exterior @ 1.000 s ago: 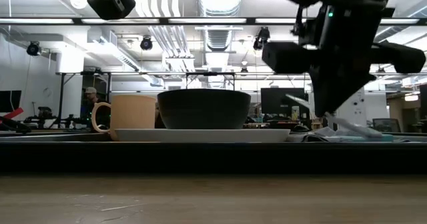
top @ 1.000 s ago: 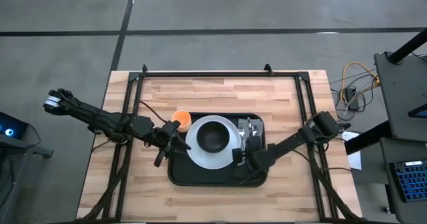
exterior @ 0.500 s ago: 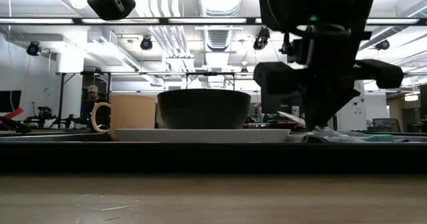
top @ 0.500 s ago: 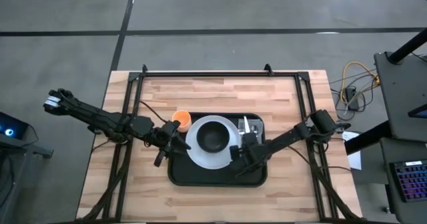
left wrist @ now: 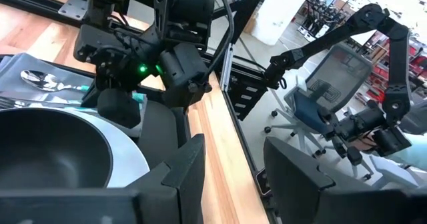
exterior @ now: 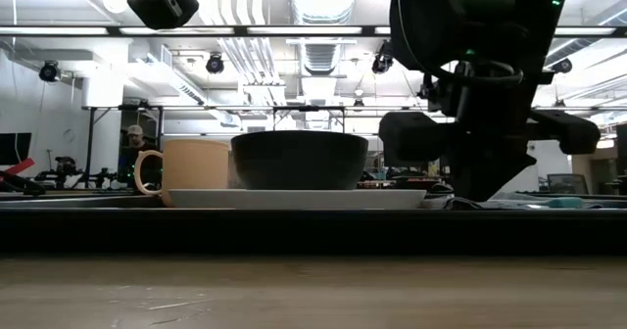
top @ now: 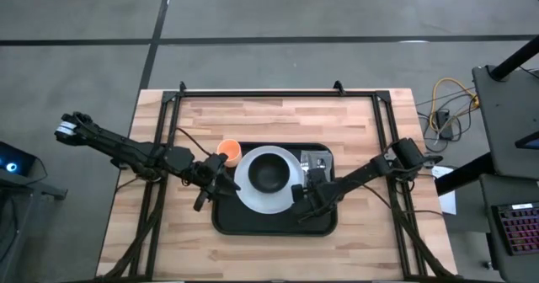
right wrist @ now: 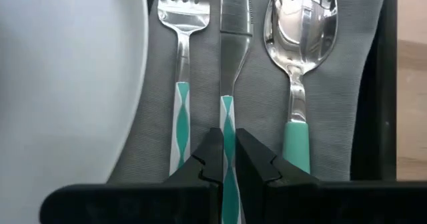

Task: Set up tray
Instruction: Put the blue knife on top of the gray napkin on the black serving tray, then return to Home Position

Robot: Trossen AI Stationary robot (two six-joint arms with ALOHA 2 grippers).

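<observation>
While the tray (top: 274,218) sits in the middle of the table (top: 278,119) already carrying a white plate (top: 253,194) with a dark bowl (top: 269,174) on it, the step in hand looks like the cutlery at the plate's right side. There a grey cloth (right wrist: 333,97) lies on the tray with a fork (right wrist: 180,64), a knife (right wrist: 231,51) and a spoon (right wrist: 298,44) laid side by side on it. The right gripper (right wrist: 227,159) is low over the cloth, its fingers pinched against the knife's teal-patterned handle, so it appears to be grasping the knife, which lies flat between fork and spoon. An orange cup (top: 228,150) stands at the tray's far left corner beside the plate. The left gripper (left wrist: 230,167) waits at the tray's left edge near the plate, fingers spread and empty.

I judge the setting nearly complete. The next move likely calls for releasing the knife cleanly and lifting straight up, without dragging it against the fork or spoon or rucking the cloth
</observation>
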